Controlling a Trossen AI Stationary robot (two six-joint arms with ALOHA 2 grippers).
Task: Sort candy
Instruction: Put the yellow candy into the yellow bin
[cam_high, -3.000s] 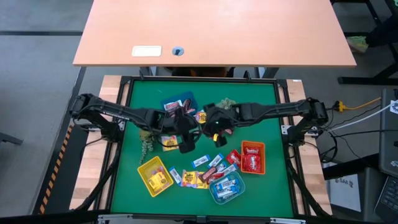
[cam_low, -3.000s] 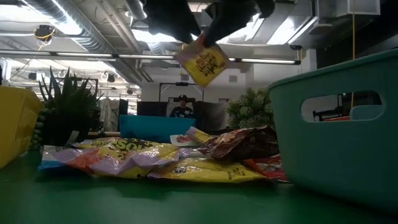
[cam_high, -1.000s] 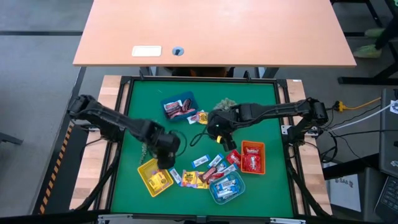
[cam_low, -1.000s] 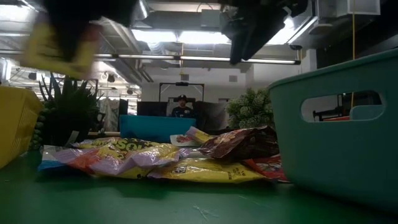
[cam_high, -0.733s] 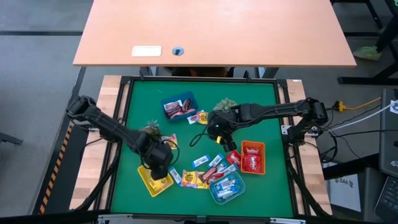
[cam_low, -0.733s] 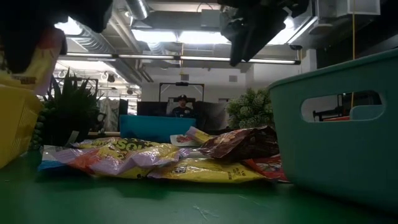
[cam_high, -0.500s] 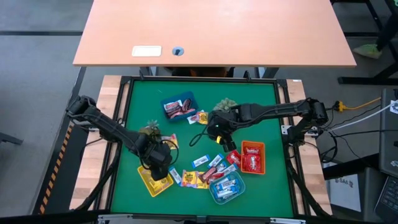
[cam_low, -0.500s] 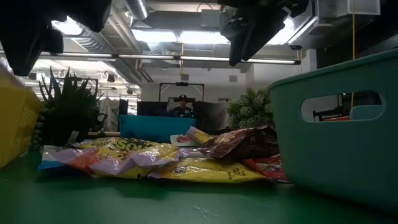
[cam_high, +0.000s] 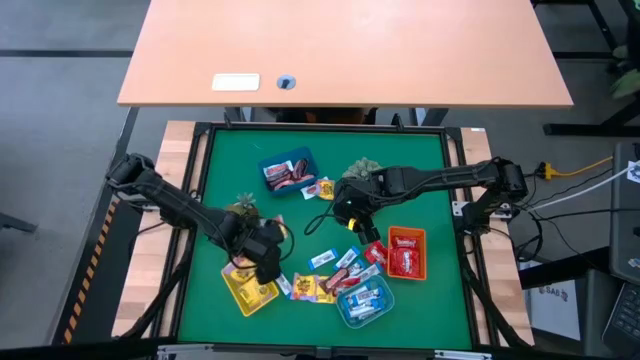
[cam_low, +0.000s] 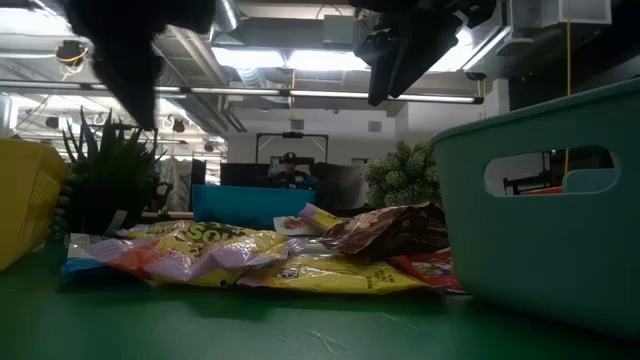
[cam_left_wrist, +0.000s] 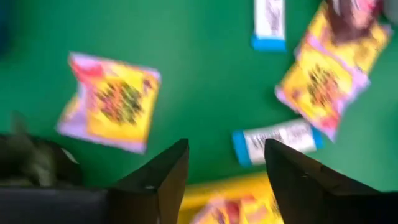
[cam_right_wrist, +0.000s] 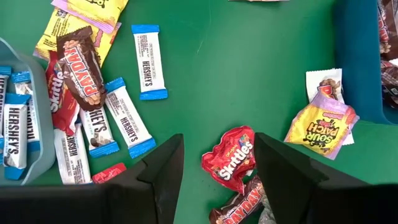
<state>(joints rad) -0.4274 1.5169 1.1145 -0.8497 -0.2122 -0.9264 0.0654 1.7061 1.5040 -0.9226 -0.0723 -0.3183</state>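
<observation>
Three Hershey's bars (cam_right_wrist: 148, 60), Skittles pack (cam_right_wrist: 229, 157), PayDay bar (cam_right_wrist: 79, 67), Sour Patch bag (cam_right_wrist: 317, 129)

Light: even and bright from overhead in the high view; ceiling strips (cam_low: 300, 60) glared in the low view.
Shadows: soft, short.
Blur: left wrist view smeared throughout; the dark arm (cam_low: 140, 50) blurred in the low view.
Sharpness: right wrist view crisp, wrapper lettering legible.
</observation>
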